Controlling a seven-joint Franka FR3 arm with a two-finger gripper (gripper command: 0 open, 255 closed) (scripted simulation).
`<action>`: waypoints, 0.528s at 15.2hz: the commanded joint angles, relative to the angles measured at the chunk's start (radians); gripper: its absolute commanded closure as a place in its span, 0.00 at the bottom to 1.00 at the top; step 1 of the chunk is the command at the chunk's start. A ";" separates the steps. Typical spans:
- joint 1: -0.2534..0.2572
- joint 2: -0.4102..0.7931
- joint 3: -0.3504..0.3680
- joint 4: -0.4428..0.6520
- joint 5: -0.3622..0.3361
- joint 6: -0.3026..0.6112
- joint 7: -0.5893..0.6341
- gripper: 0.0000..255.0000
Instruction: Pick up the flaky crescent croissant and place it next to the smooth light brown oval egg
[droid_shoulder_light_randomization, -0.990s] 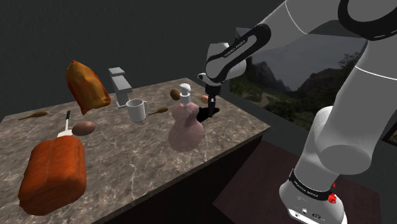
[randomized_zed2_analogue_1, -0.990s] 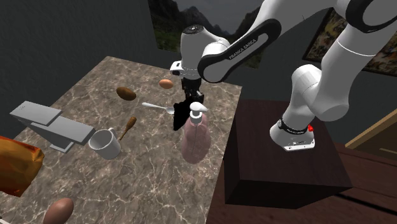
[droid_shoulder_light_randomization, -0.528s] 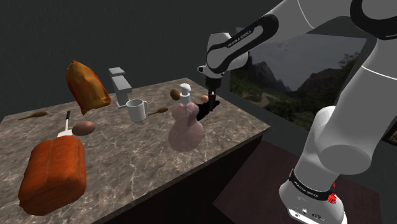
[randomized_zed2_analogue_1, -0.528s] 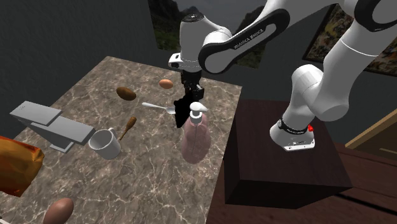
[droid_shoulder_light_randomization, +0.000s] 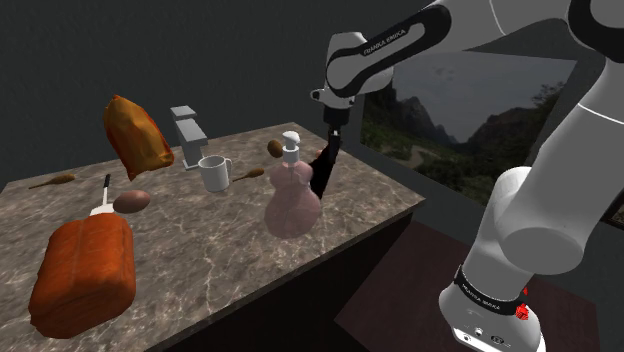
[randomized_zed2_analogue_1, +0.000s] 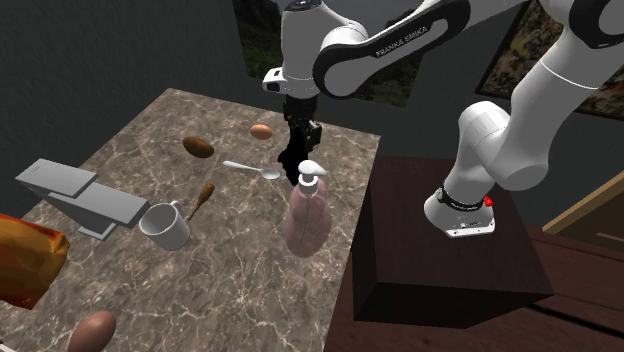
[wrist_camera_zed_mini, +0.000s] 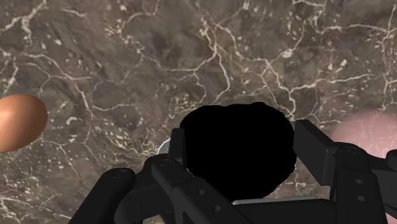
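Note:
My gripper (randomized_zed2_analogue_1: 297, 152) is shut on the croissant (wrist_camera_zed_mini: 236, 153), which is drawn as an all-black lump. The fingers (wrist_camera_zed_mini: 318, 149) clasp it on both sides. Gripper (droid_shoulder_light_randomization: 324, 165) and croissant (droid_shoulder_light_randomization: 320, 178) hang above the marble table (droid_shoulder_light_randomization: 200, 235), just beside the pump of the pink soap bottle (droid_shoulder_light_randomization: 292, 195). The light brown oval egg (randomized_zed2_analogue_1: 261, 131) lies on the table a short way beyond the gripper, toward the second exterior view's left. In the wrist view the egg (wrist_camera_zed_mini: 19, 122) lies well off to one side of the gripper (wrist_camera_zed_mini: 238, 143).
A silver spoon (randomized_zed2_analogue_1: 250, 168) lies right under the held lump. A brown potato-like lump (randomized_zed2_analogue_1: 198, 147), white mug (droid_shoulder_light_randomization: 214, 172), grey block (droid_shoulder_light_randomization: 187, 128), orange bag (droid_shoulder_light_randomization: 135, 135) and bread loaf (droid_shoulder_light_randomization: 85, 270) share the table. The table edge (droid_shoulder_light_randomization: 390, 215) is close by.
The gripper has risen with the black croissant still clasped, lifting it higher above the table. It has also shifted slightly toward the egg. Nothing else on the table moved.

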 joint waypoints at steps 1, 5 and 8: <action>-0.001 -0.009 0.001 0.021 -0.003 -0.030 0.002 1.00; -0.001 -0.027 0.004 0.058 -0.008 -0.085 0.008 1.00; 0.020 0.005 0.029 0.091 0.005 -0.085 0.047 1.00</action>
